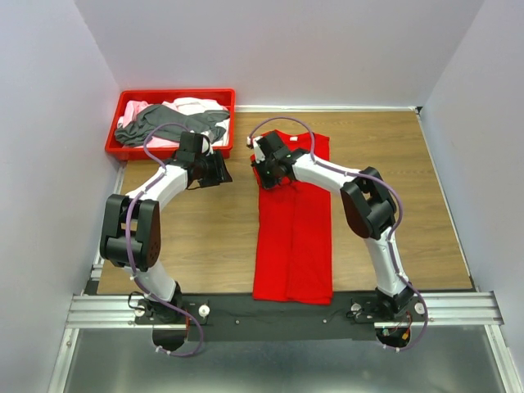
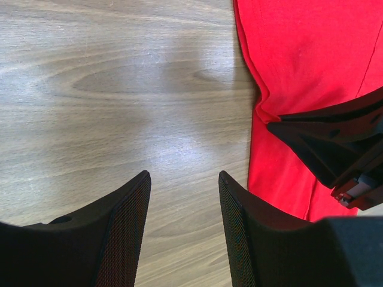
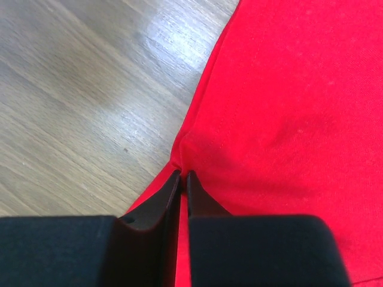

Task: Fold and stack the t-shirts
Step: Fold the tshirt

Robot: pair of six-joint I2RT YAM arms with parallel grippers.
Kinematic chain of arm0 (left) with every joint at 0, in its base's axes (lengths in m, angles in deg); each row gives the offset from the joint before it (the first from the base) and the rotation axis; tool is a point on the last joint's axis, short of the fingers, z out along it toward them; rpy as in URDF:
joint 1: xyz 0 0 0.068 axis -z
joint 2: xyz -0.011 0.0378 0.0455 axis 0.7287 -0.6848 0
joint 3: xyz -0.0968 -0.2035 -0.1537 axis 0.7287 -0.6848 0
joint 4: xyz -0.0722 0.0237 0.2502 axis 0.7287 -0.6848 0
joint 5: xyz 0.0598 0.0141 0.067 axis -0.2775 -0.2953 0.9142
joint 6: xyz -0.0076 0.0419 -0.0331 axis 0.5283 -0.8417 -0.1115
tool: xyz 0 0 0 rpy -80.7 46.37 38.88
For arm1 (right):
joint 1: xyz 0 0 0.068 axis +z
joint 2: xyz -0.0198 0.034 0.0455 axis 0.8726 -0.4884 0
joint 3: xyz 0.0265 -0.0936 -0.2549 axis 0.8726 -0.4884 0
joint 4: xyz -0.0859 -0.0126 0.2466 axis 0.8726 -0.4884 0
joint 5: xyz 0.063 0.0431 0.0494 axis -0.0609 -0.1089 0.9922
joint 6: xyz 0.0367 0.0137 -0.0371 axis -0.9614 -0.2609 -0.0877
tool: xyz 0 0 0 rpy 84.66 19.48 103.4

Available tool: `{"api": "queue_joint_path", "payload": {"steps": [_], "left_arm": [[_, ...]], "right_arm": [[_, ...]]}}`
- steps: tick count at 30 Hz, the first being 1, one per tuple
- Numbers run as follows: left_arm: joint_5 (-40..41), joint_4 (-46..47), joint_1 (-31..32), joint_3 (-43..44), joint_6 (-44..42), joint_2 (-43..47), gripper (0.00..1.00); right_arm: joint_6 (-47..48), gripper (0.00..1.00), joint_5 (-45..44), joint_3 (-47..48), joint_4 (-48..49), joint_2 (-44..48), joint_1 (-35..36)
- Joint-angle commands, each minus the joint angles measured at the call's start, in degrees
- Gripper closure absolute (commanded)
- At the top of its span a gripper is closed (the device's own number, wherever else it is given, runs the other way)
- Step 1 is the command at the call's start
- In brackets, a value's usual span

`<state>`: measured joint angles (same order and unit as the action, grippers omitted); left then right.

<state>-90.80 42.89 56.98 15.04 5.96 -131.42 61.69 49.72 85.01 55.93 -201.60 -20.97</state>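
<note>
The red t-shirt [image 1: 293, 237] lies on the wooden table, folded lengthwise into a long narrow strip. My right gripper [image 1: 266, 170] is at the shirt's left edge near the far end. In the right wrist view its jaws [image 3: 184, 173] are shut on a pinch of the red cloth [image 3: 287, 89]. My left gripper [image 1: 219, 170] is open and empty over bare wood just left of the shirt. In the left wrist view [image 2: 184, 174] the red shirt [image 2: 311, 48] and the right gripper [image 2: 335, 143] show at the right. A dark grey shirt [image 1: 164, 124] and pale pink shirts [image 1: 192, 105] lie crumpled in the tray.
The red plastic tray [image 1: 172, 93] stands at the far left corner of the table, just behind my left gripper. White walls close in the table at the back and both sides. Bare wood [image 1: 196, 237] lies to the left and right of the red shirt.
</note>
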Motion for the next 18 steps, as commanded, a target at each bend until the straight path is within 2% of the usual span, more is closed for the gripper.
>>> {"api": "queue_joint_path", "payload": {"steps": [1, 6, 8, 10, 18], "left_arm": [[-1.5, 0.6, 0.1, 1.0, 0.0, -0.7, 0.43], [-1.6, 0.7, 0.3, 1.0, 0.0, -0.8, 0.43], [-1.6, 0.7, 0.4, 0.8, 0.0, -0.7, 0.43], [-1.5, 0.7, 0.4, 0.8, 0.0, -0.6, 0.43], [-1.8, 1.0, 0.7, 0.9, 0.5, -0.9, 0.43]], "right_arm": [[-1.2, 0.85, 0.8, 1.8, 0.1, 0.6, -0.5], [-1.7, 0.86, 0.7, 1.7, 0.2, 0.0, -0.7], [-2.2, 0.95, 0.1, 1.6, 0.1, 0.0, -0.8], [-2.5, 0.99, -0.4, 1.4, 0.1, 0.7, -1.0], [-6.4, 0.99, 4.1, -0.5, 0.6, 2.2, -5.7]]}}
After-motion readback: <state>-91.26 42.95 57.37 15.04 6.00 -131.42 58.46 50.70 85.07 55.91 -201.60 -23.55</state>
